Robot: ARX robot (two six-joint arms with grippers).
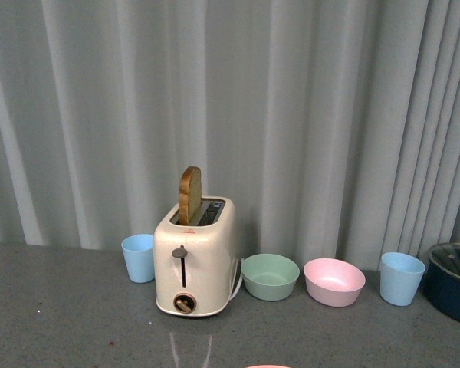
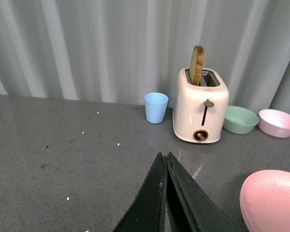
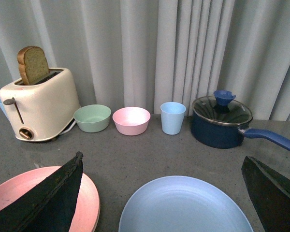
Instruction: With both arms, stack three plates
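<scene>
A pink plate (image 2: 273,200) lies flat on the grey table, off to one side of my left gripper (image 2: 164,155), which is shut with nothing between its fingers and hovers over bare tabletop. In the right wrist view a light blue plate (image 3: 183,208) lies flat between the wide-apart fingers of my open right gripper (image 3: 162,157), close below it. The pink plate (image 3: 89,203) lies beside the blue one, partly hidden behind one finger. Only a sliver of the pink plate (image 1: 267,366) shows at the bottom edge of the front view, and neither gripper appears there.
Along the curtain stand a blue cup (image 1: 139,257), a cream toaster (image 1: 195,264) holding a bread slice, a green bowl (image 1: 270,277), a pink bowl (image 1: 333,281), another blue cup (image 1: 402,278) and a dark blue lidded pot (image 3: 221,122) with its handle (image 3: 273,139) sticking out sideways.
</scene>
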